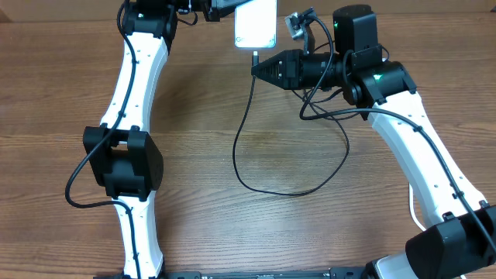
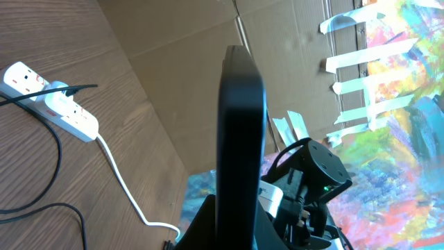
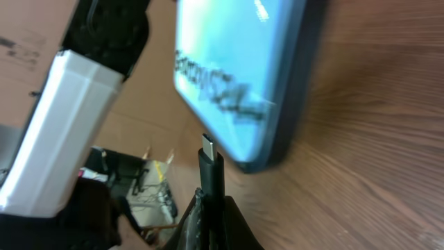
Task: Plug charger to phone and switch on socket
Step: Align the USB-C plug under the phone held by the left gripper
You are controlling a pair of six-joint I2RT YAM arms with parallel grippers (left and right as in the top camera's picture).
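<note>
The phone [image 1: 256,22] has a bright screen and is held off the table at the far edge by my left gripper [image 1: 217,9], which is shut on it. In the left wrist view the phone [image 2: 241,132] shows edge-on as a black slab between the jaws [image 2: 239,232]. My right gripper [image 1: 260,70] is shut on the charger's connector end [image 3: 210,167]. The tip [image 3: 209,144] points at the phone's short edge [image 3: 267,156] near the lettering, just short of it. The black cable [image 1: 242,147] loops down across the table. The socket [image 2: 52,97] lies on the table with a white plug in it.
The socket's thick white cord [image 2: 121,177] runs off toward the table's edge. The cable's loop [image 1: 291,192] lies mid-table and climbs back past the right arm [image 1: 418,147]. The left arm [image 1: 128,116] spans the left side. A cardboard wall [image 2: 194,62] stands behind.
</note>
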